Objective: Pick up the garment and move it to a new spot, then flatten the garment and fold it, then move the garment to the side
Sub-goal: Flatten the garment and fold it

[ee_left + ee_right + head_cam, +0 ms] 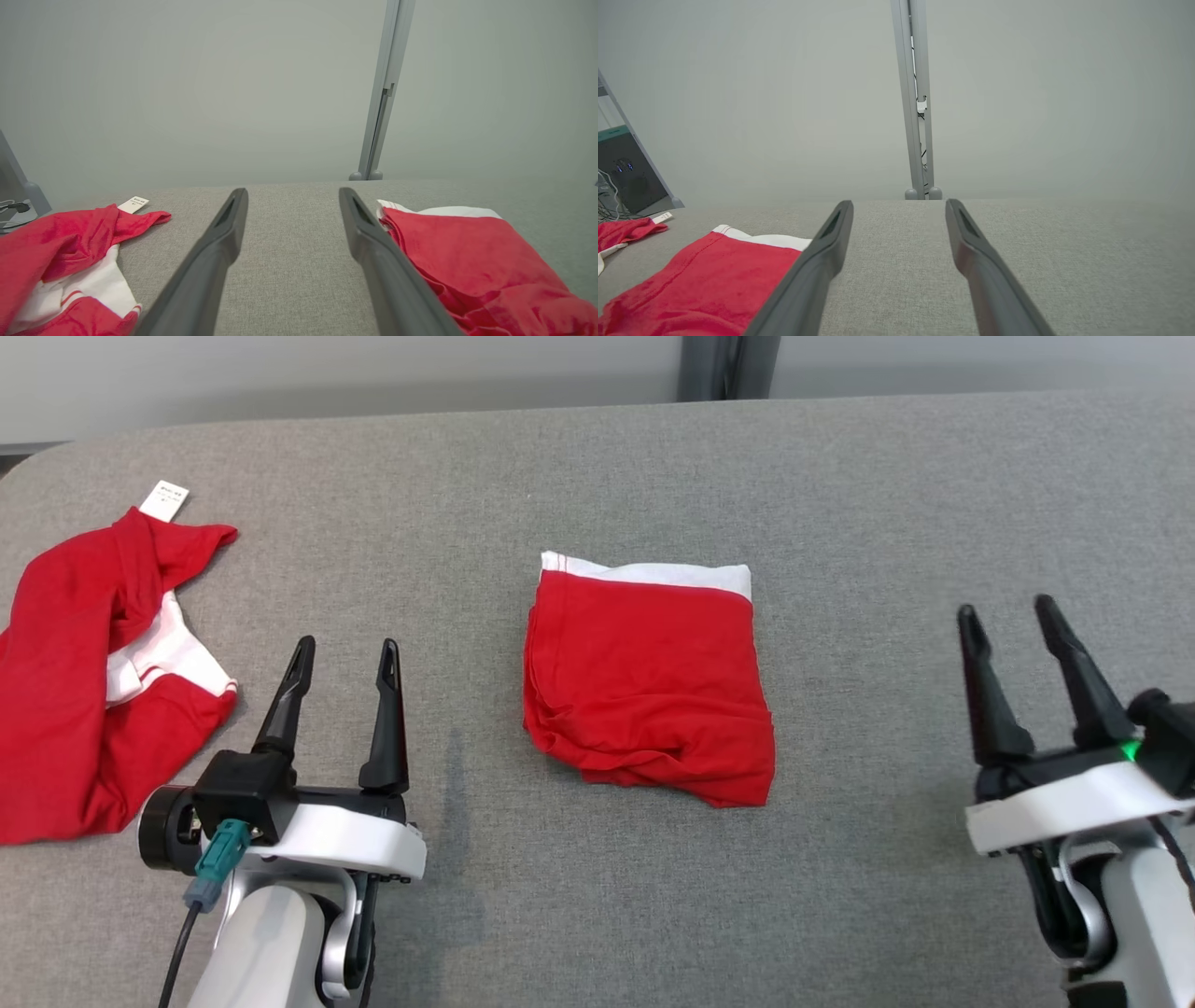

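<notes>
A red garment with a white waistband (649, 686) lies folded into a rough square at the middle of the grey table; it appears at the right of the left wrist view (472, 261) and at the lower left of the right wrist view (705, 284). My left gripper (345, 653) stands open to the garment's left, near the front, with nothing between its fingers (292, 198). Well off to the garment's right, my right gripper (1008, 616) is open and holds nothing (899, 207).
A second red and white garment (93, 672) lies crumpled at the table's left edge, a white tag (164, 501) at its far end. The grey cloth table (840, 504) spreads wide behind and to the right. A grey post (719, 364) stands behind the far edge.
</notes>
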You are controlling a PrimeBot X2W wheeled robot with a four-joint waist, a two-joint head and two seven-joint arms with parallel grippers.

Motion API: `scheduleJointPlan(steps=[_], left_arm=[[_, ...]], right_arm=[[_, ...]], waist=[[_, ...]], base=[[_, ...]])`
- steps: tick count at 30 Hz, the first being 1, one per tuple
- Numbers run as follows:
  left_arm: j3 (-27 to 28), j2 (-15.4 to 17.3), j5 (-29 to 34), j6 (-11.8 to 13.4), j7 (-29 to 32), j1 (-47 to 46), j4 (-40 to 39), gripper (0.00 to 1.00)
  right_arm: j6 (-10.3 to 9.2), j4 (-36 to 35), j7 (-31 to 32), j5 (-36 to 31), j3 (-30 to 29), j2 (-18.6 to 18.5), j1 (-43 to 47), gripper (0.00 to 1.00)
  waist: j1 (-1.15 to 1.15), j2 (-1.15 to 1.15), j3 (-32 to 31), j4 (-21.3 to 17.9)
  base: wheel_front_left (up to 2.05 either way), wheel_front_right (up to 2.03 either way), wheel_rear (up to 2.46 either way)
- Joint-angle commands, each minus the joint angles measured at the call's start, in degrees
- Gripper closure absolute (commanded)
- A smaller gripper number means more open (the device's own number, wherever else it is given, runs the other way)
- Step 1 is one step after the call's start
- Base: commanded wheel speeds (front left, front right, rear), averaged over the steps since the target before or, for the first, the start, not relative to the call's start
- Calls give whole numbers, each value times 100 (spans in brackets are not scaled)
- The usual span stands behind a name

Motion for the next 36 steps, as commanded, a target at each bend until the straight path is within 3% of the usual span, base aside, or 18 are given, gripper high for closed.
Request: scheduleJointPlan(steps=[1,9,28,36], left_arm=[[28,55,23,31,-27,54,-6,0],[-1,213,28,36,29,339,-26,0],[67,448,-257,156,416,1531,-439,0],[18,475,-315,130,488,1626,-447,0]], right_arm=[[1,-62,35,-79,-119,-23,113,0],[1,-285,240,-275,-608,77,659,0],[1,-523,527,-465,-766,309,1812,0],[1,-780,727,-585,-794,328,2008,0]], waist=[[0,0,-34,-19],[0,0,-349,-59],[0,0,-1409,-27],[0,0,-1507,-50]], base=[[0,0,0],[0,0,0],[0,0,0],[0,0,0]])
